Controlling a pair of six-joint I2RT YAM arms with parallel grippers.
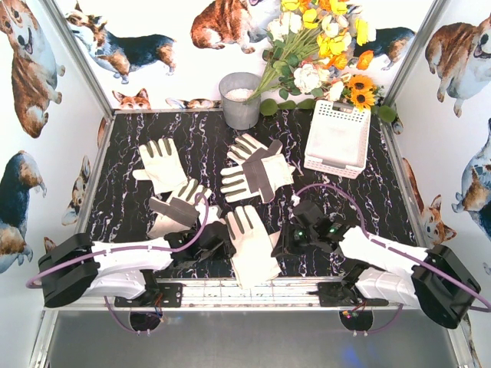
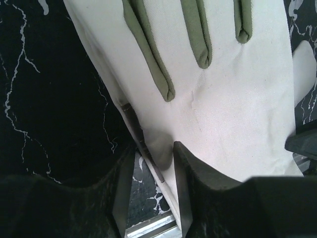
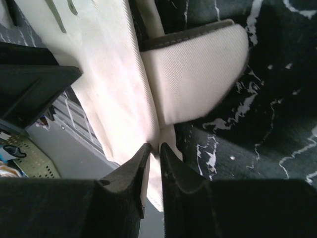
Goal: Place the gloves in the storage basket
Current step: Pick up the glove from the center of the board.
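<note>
Several cream-white gloves lie on the black marbled table. The nearest glove (image 1: pixel 252 244) lies flat at the front centre, between both grippers. My left gripper (image 1: pixel 218 240) is at that glove's left edge; in the left wrist view its jaws (image 2: pixel 153 166) stand partly apart with the edge of the glove (image 2: pixel 233 104) between them, and table shows in the gap. My right gripper (image 1: pixel 283 243) is at the glove's right edge, its fingers (image 3: pixel 154 148) pinched on the cream fabric (image 3: pixel 114 94) beside the thumb (image 3: pixel 195 69). The white perforated storage basket (image 1: pixel 337 139) stands at the back right.
Four other gloves lie further back (image 1: pixel 162 165), (image 1: pixel 181 208), (image 1: pixel 259 170). A grey metal bucket (image 1: pixel 240 100) stands at the back centre, with a bunch of flowers (image 1: pixel 322 46) beside it. Walls close the table on three sides, and a metal rail (image 1: pixel 230 287) runs along the near edge.
</note>
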